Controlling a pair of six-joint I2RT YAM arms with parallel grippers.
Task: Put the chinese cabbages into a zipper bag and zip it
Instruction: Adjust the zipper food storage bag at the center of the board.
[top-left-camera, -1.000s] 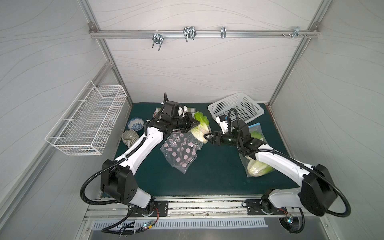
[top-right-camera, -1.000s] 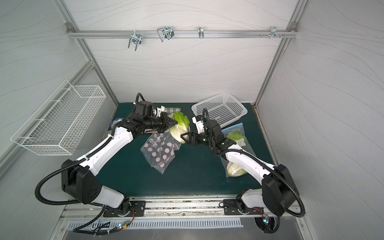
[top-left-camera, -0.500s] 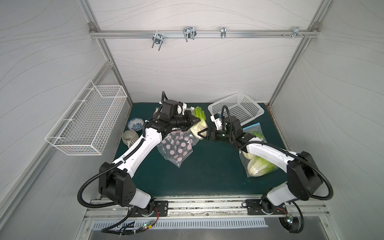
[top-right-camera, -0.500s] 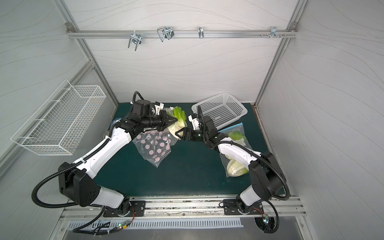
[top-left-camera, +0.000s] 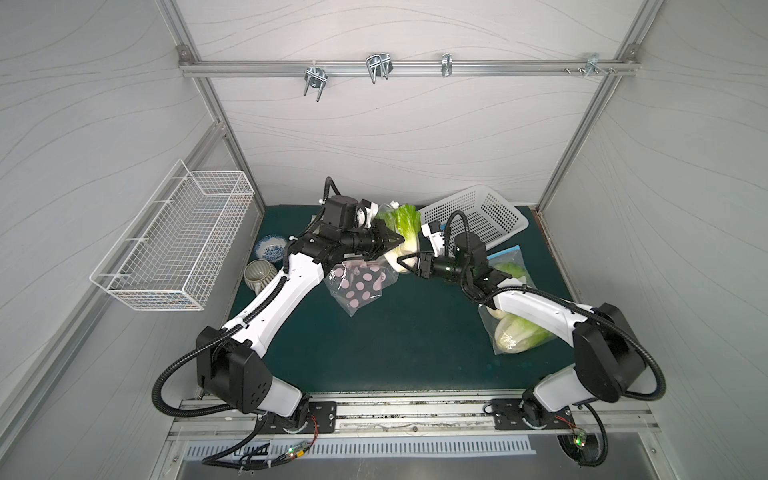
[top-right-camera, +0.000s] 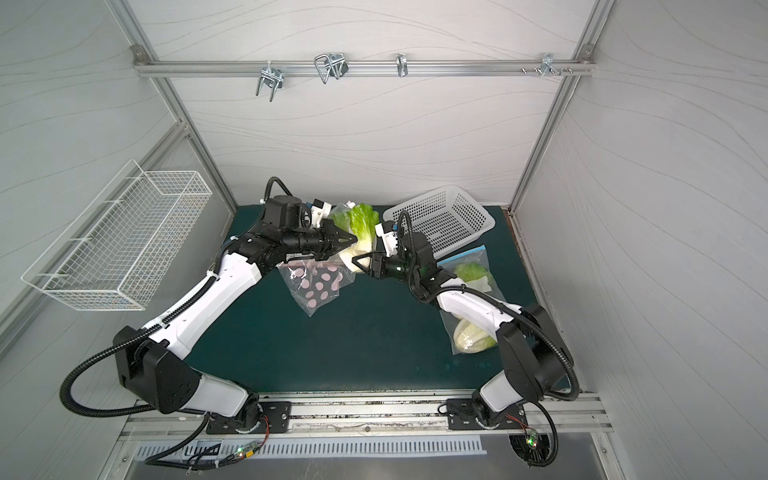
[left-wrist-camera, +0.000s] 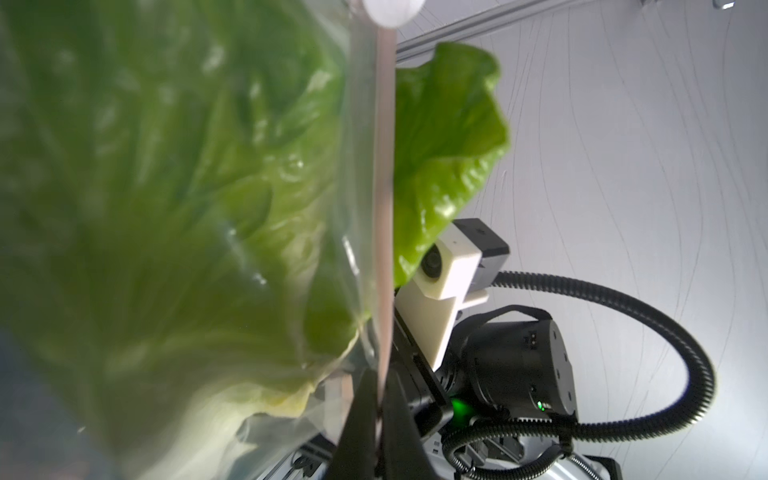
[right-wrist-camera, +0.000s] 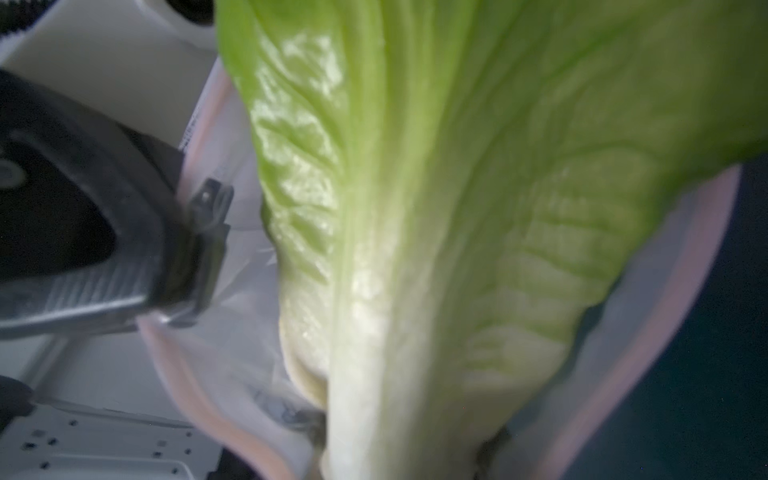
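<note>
In the last second my right gripper (top-left-camera: 406, 262) has moved in and started closing on the white base of the chinese cabbage (top-left-camera: 405, 222). The left gripper (top-left-camera: 399, 241), clamped on the pink rim (left-wrist-camera: 384, 208), has raised the zipper bag (top-left-camera: 357, 286). So I judge the pushing-in can begin. The cabbage stands just above the middle of the frame, its base between the right jaws and part of it already inside the bag mouth.

A white wire basket (top-left-camera: 174, 241) hangs on the side wall, a little blue and white bowl (top-left-camera: 271, 250) and a grey stripy cup (top-left-camera: 260, 274) sit close together on the green mat (top-left-camera: 395, 340), and a white basket with holes (top-left-camera: 482, 220) sits at the back.
</note>
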